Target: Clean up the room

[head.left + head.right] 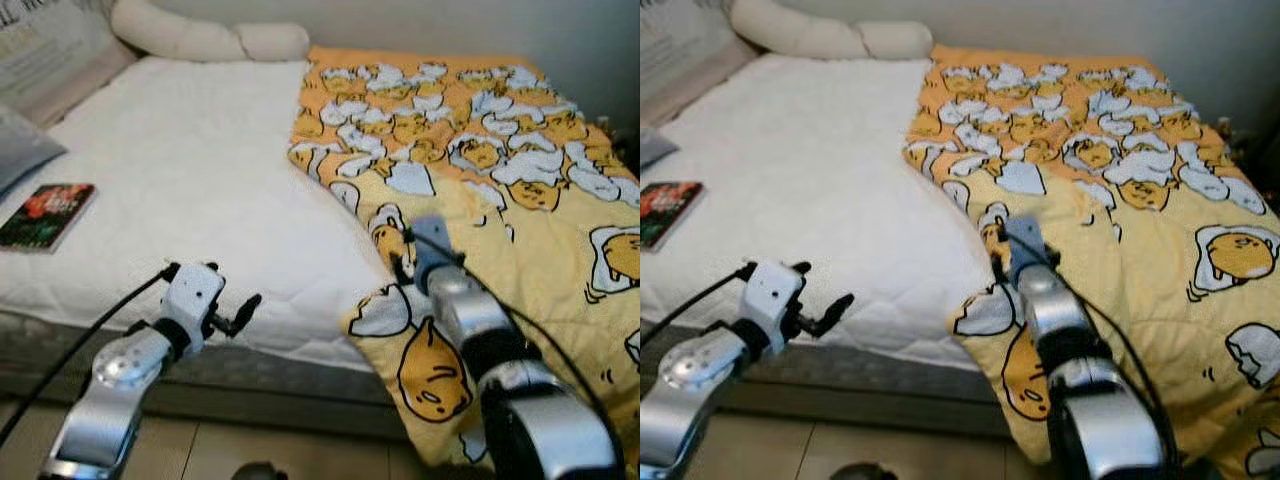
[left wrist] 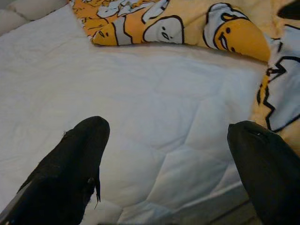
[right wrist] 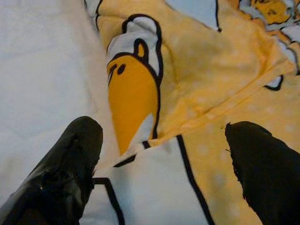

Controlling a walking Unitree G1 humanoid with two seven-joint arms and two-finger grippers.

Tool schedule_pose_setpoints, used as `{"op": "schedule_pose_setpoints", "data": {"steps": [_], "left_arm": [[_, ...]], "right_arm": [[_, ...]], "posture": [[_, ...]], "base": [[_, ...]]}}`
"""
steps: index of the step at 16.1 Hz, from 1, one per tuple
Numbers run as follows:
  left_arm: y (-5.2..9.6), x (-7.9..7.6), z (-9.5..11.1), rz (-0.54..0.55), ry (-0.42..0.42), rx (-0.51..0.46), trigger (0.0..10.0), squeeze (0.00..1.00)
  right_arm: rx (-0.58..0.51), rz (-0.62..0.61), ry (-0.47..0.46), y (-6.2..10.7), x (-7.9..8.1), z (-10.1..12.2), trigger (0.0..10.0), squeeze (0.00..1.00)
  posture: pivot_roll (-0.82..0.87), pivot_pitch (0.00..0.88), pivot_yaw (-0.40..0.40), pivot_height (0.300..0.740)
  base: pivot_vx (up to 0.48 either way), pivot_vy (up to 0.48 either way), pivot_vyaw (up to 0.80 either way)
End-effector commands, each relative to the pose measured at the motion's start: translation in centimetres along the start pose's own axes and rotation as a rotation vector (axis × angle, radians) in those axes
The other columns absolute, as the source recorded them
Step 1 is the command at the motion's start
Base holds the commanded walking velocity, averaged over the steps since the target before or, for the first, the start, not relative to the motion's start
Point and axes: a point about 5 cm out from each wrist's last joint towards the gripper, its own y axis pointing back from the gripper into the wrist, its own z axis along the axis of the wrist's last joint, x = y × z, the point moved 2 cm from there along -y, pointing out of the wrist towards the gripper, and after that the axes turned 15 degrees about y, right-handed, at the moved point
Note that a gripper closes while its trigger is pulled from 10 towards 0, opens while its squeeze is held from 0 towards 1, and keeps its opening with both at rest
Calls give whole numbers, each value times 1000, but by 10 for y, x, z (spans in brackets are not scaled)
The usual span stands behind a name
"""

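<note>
Right gripper (image 3: pixel 164 154), fingers spread, hangs over my blanket's (image 1: pixel 520 200) folded edge (fingertips in view); left gripper (image 2: pixel 168 159) equally splayed above bare mattress (image 1: pixel 190 170).

no text can be read; the book (image 1: pixel 46 215) cover on the bed is too blurred.

Showing on the bed: one white mattress (image 1: pixel 190 190), one yellow cartoon-print blanket (image 1: pixel 500 200), one long cream pillow (image 1: pixel 200 38), one book (image 1: pixel 45 215), and two grippers, left gripper (image 2: pixel 166 154) and right gripper (image 3: pixel 164 159), each spreading two black fingers.
</note>
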Motion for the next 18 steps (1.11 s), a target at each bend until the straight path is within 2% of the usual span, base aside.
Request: {"op": "schedule_pose_setpoints", "data": {"steps": [1,3,5,6,7,8,9,10,15,17,18], "left_arm": [[0,-3,2,-29,-13,12,10000,694],[8,-6,2,-99,-43,60,10000,694],[10,-9,3,-138,-67,88,10000,698],[11,-9,4,-142,-74,93,10000,698],[13,-9,4,-141,-81,97,10000,698],[16,-8,4,-138,-86,103,10000,694],[23,-6,2,-131,-91,123,10000,694],[26,-5,0,-129,-91,140,10000,698],[40,-1,-10,-131,-85,191,10000,698],[47,5,-9,-129,-87,203,10000,702],[56,11,-9,-122,-85,213,10000,698]], "right_arm": [[21,-6,-4,-2,-2,-3,10000,0],[56,14,47,-6,-3,-4,10000,0],[82,32,37,-7,0,-9,10000,0],[94,28,24,-7,-1,-12,9020,0],[101,19,-8,-7,-1,-14,5451,0],[110,14,-39,-7,-1,-16,2824,0],[129,18,-67,-6,3,-22,1098,0],[148,19,-53,-5,5,-28,0,0],[196,7,-47,-3,5,-45,0,0],[216,-1,-36,-2,3,-54,0,0],[226,-10,-40,-1,1,-59,0,0]], "posture": [[178,0,16,740],[218,0,15,740],[247,0,12,740],[274,0,14,740],[286,2,15,740],[310,23,18,740],[343,55,24,740],[352,68,25,740],[362,106,31,740],[383,128,35,740],[394,143,41,740]], "base": [[0,0,0],[0,0,0],[0,0,0],[0,0,0],[0,0,0],[0,0,0],[0,0,0],[0,0,0],[0,0,0],[0,0,0],[0,0,0]]}}
